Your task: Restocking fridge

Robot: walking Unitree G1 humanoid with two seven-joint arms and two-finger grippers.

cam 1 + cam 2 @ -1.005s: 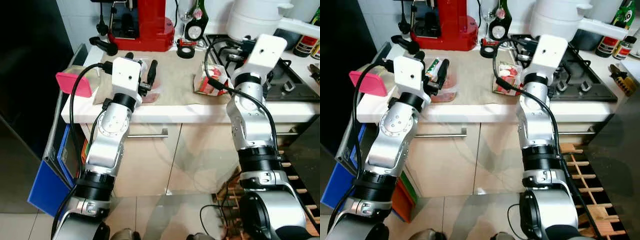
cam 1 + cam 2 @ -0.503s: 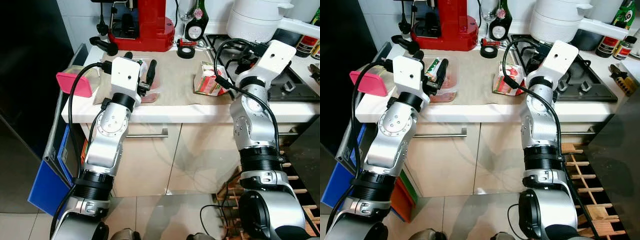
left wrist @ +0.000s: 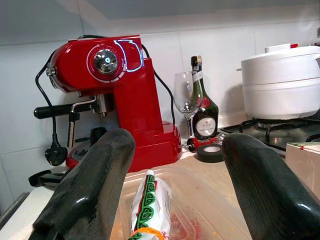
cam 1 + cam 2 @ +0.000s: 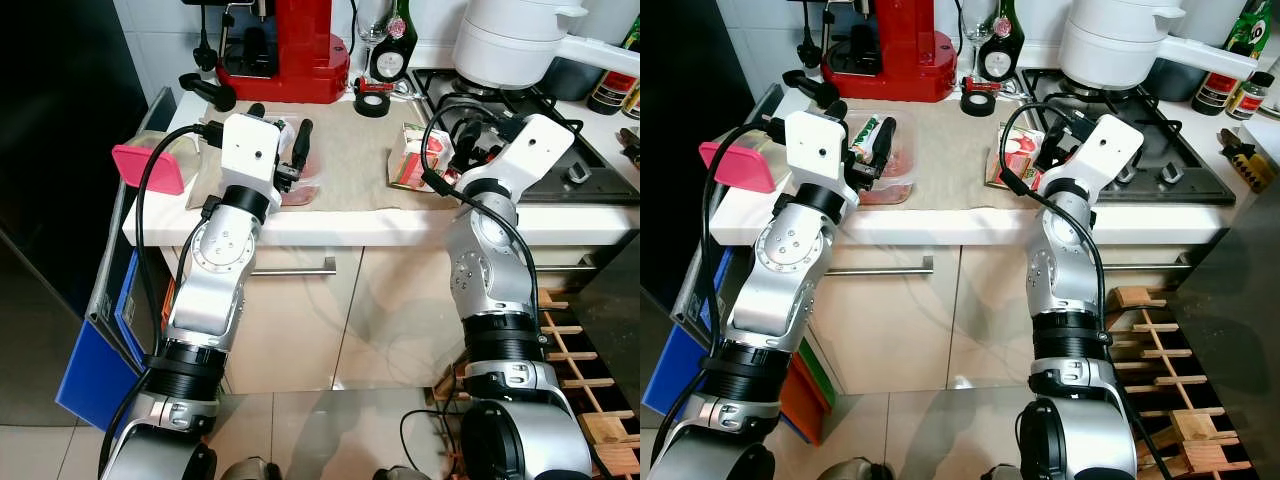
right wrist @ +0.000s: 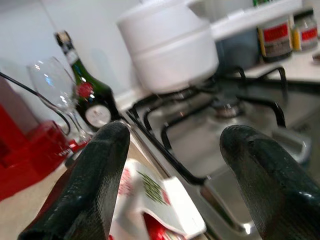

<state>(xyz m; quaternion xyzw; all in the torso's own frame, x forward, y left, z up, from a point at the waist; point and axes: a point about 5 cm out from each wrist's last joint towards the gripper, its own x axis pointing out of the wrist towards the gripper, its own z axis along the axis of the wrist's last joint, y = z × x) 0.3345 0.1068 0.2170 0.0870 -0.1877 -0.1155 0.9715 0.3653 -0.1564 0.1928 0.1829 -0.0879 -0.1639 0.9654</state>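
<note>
Right hand (image 5: 172, 185) lowered beside carton (image 4: 412, 158) — fingers apart, carton base hidden.

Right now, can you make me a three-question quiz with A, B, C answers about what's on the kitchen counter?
1. Where is the wine glass?
A. beside the dark bottle
B. on the hob
C. in the tub

2. What colour is the coffee machine?
A. blue
B. red
C. white

3. How are the left tool's fingers?
A. shut tight
B. holding the glass
C. open above the clear tub

Answers: 1 A, glass and bottle stand side by side at the wall. 2 B, its body is bright red. 3 C, both fingers sit wide apart over the tub.
</note>
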